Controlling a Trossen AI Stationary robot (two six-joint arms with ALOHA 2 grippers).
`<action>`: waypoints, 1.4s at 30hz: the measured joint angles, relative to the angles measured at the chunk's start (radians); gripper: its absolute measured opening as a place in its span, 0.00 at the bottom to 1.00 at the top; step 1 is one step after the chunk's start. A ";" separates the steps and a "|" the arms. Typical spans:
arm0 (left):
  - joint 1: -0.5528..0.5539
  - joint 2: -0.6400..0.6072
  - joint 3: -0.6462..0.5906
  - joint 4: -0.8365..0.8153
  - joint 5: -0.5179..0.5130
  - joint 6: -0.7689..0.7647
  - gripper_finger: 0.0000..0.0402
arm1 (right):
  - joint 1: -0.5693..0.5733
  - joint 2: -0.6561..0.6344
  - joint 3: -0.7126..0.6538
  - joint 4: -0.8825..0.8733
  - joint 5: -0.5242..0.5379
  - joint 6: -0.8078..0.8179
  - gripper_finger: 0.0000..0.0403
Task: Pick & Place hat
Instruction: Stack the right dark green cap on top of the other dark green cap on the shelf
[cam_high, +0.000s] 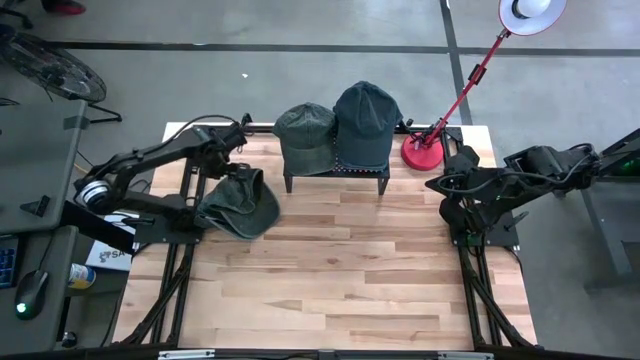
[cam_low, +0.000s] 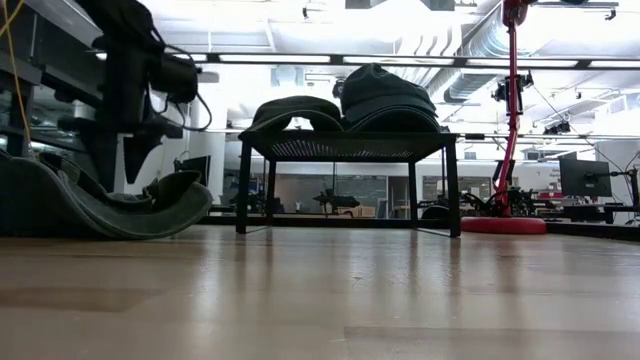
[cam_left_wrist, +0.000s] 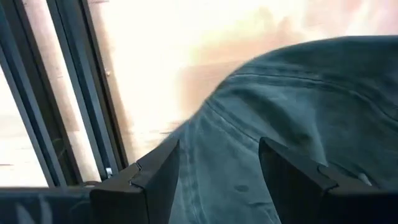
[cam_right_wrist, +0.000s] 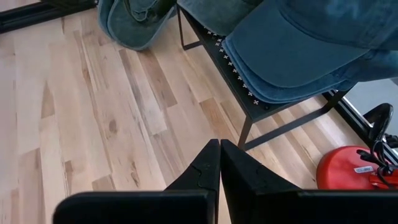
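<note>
Dark green hat (cam_high: 240, 203) lies upside down on the wooden desk (cam_high: 340, 270), left of the black rack (cam_high: 337, 170), near the desk's left edge. Left gripper (cam_high: 236, 170) sits at the hat's rear rim; its fingers (cam_left_wrist: 149, 180) stand partly open over the fabric, not closed on it. Three more hats rest on the rack: a green one (cam_high: 305, 135) and two stacked blue ones (cam_high: 366, 120). Right gripper (cam_right_wrist: 219, 163) waits at the desk's right side, fingers pressed together, holding nothing. Red lamp base (cam_high: 424, 150) stands beside the rack.

Four hats (cam_high: 240, 203) — one rack (cam_high: 337, 175)
</note>
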 joint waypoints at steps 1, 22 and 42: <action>0.016 0.010 0.000 0.000 0.012 0.015 0.53 | 0.000 0.000 0.000 0.000 0.000 0.000 0.01; 0.222 0.222 -0.001 0.046 0.277 0.341 0.53 | 0.000 0.000 0.000 0.003 0.000 0.002 0.01; 0.225 0.226 -0.001 -0.015 0.331 0.387 0.03 | 0.000 0.000 0.000 0.004 -0.002 -0.001 0.01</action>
